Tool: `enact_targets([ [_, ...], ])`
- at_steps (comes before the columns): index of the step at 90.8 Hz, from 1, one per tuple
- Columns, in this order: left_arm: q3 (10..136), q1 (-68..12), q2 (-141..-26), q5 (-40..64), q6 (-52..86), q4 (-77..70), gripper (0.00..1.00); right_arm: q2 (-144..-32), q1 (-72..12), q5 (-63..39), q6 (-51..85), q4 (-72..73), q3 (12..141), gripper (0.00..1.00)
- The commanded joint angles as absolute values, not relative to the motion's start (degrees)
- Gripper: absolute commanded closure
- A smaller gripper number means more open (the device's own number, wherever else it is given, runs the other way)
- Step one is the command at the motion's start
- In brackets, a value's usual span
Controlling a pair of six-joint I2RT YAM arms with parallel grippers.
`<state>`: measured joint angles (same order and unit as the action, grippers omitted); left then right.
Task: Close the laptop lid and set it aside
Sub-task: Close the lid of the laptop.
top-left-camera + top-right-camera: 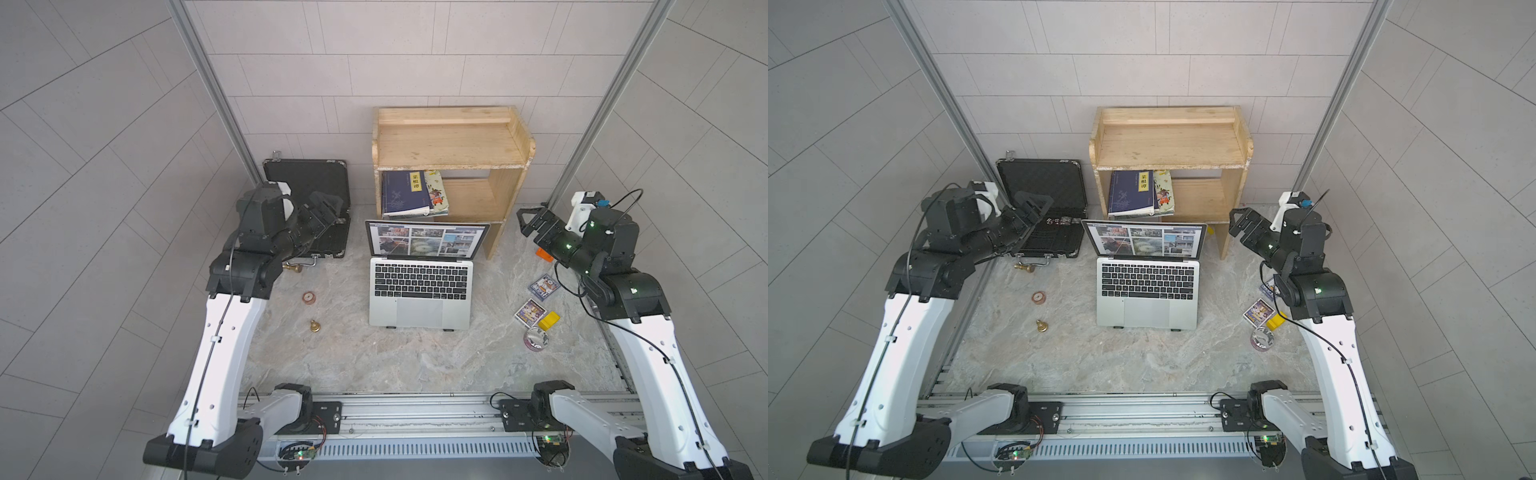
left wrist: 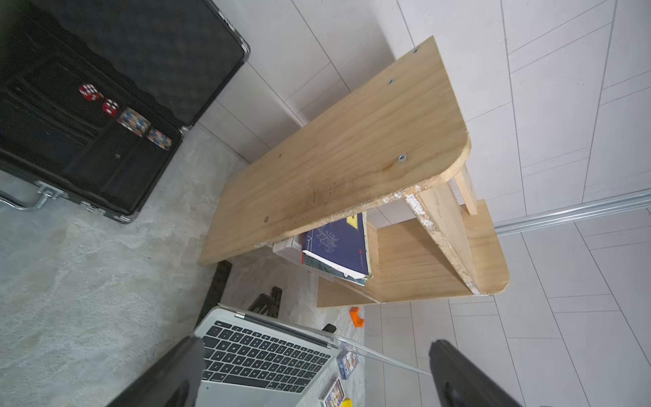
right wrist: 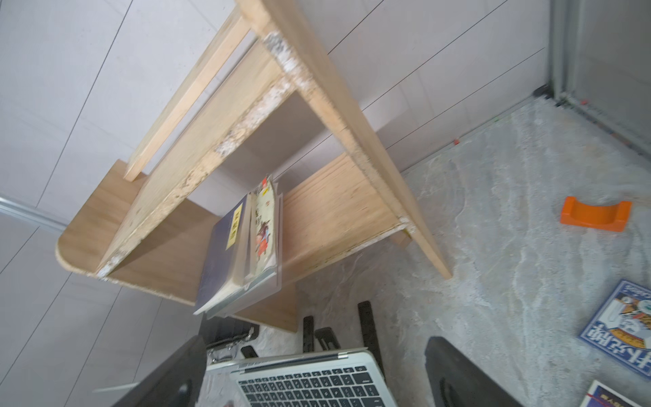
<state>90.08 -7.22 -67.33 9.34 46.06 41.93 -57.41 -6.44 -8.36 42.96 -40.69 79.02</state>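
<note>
The silver laptop (image 1: 419, 309) (image 1: 1147, 311) stands open in the middle of the stone table, raised on a black folding stand (image 2: 218, 285) (image 3: 368, 327). The laptop lid (image 1: 428, 241) (image 1: 1144, 242) is upright with its screen lit, and both wrist views show it edge-on (image 2: 370, 352) (image 3: 281, 359). My left gripper (image 1: 328, 210) (image 1: 1034, 205) (image 2: 317, 343) hovers open over the briefcase, left of the lid. To the lid's right, my right gripper (image 1: 527, 222) (image 1: 1238, 222) (image 3: 316, 340) hangs open. Neither touches the laptop.
An open black briefcase (image 1: 307, 183) holding dice and chips lies at the back left. A wooden shelf (image 1: 449, 141) with books (image 1: 405, 193) stands behind the laptop. On the left lie brass pieces (image 1: 314, 326). Card packs (image 1: 544, 286), a yellow block (image 1: 549, 321) and an orange piece (image 1: 543, 253) lie right.
</note>
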Motion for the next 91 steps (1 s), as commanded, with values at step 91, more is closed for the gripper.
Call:
enact_targets([
  [91, 94.21, -19.51, -77.90, 3.98, 38.27, 46.73, 0.00, -66.65, -19.95, -3.50, 39.29, -43.11, 83.72, 0.00],
])
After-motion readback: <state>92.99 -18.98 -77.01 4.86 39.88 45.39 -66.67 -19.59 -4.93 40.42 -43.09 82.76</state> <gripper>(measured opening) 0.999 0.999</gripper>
